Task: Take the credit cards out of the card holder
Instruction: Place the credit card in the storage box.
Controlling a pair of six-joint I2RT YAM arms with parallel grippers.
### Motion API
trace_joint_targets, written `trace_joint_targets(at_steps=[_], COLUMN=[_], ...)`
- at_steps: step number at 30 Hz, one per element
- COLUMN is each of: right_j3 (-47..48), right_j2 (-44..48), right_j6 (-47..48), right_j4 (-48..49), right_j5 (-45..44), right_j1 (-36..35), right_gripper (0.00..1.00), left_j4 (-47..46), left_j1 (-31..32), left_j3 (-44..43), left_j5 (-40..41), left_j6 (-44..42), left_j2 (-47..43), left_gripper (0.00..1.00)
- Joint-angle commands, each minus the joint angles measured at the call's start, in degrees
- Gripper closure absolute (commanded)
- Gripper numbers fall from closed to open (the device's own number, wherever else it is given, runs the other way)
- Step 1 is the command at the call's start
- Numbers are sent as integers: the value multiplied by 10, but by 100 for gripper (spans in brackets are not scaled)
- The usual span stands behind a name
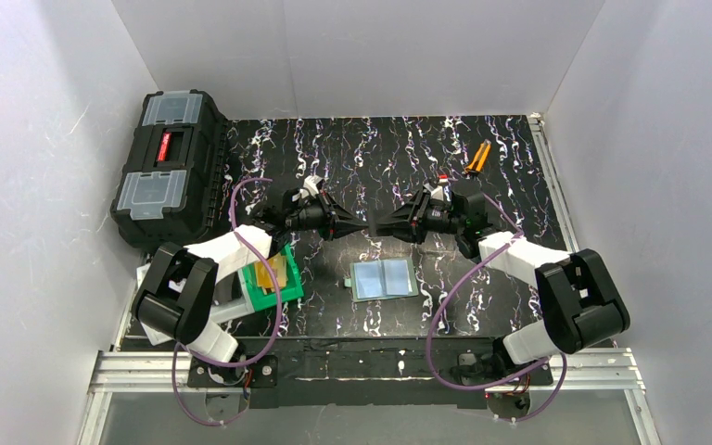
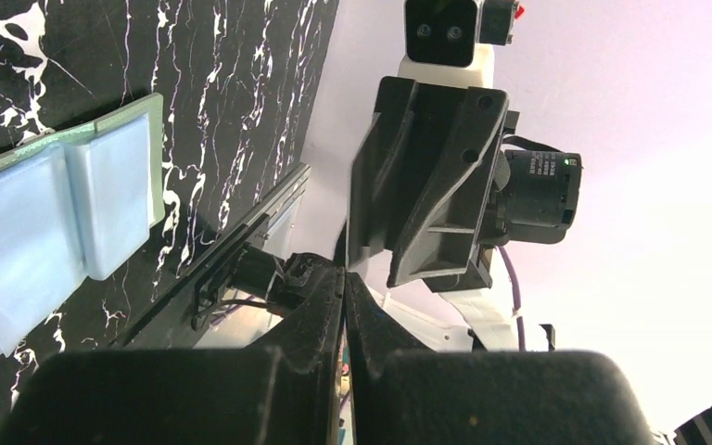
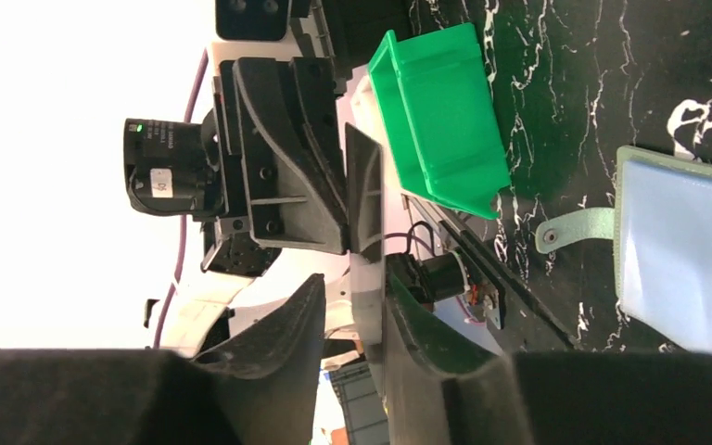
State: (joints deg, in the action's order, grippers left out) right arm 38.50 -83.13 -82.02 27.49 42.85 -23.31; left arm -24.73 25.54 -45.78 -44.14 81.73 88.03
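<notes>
**Item 1, card holder** (image 1: 383, 279): You have it lying open and flat on the bench (image 1: 380, 158), glossy pale blue-grey inside face up. Its two pocket panels sit side by side. It is at the near middle, between the two arm bases and below both end effectors, touching neither.

**Item 2, credit cards** (image 1: 271, 273): Gold-tan to orange cards lie overlapped inside the green bin (image 1: 287, 289), to the left of the holder and well apart from it. The left arm's white link crosses over part of the bin. You cannot count the cards from here.

**Item 3, left end effector** (image 1: 362, 225): It is raised above the bench beyond the holder and points right. Its fingers are pressed together. You cannot tell whether anything thin sits between them.

**Item 4, right end effector** (image 1: 382, 225): It is at the same height and points left, tip to tip with the left one. Its own wrist camera shows the fingers apart with a gap. You cannot tell whether anything lies in that gap.

**Item 5, black toolbox** (image 1: 167, 167): It stands at the far left corner with clear-lidded compartments on top.

**Item 6, orange-handled pliers** (image 1: 477, 158): They lie on the bench at the far right.
</notes>
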Motion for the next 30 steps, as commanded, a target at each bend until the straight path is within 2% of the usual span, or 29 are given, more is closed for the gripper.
trace_joint_targets(at_steps=[1, 4, 6, 8, 10, 13, 18, 30], right_j3=[-2, -1, 2, 4, 5, 4, 12, 29], right_j2=[-4, -6, -7, -10, -13, -17, -24, -42], right_j6=[-31, -31, -25, -25, -28, -39, -56, -77], right_j4=[58, 57, 52, 52, 59, 77, 100, 119], right_j5=[21, 26, 31, 39, 49, 61, 80, 87], right_j1=[2, 3, 3, 3, 2, 2, 1, -17], right_gripper=[73, 93, 99, 99, 99, 99, 99, 99], left_j4=[-18, -21, -28, -34, -34, -39, -54, -90], left_j1=[-4, -4, -5, -4, -4, -4, -4, -4], left_j3=[7, 8, 10, 17, 20, 24, 22, 10], left_j5=[-19, -24, -27, -23, -23, -22, -23, -34], left_j6=[10, 9, 9, 6, 1, 0, 4, 20], left_j2=[-20, -22, -25, -33, -39, -45, -42, -18], left_gripper=[100, 100, 100, 82, 68, 61, 61, 75])
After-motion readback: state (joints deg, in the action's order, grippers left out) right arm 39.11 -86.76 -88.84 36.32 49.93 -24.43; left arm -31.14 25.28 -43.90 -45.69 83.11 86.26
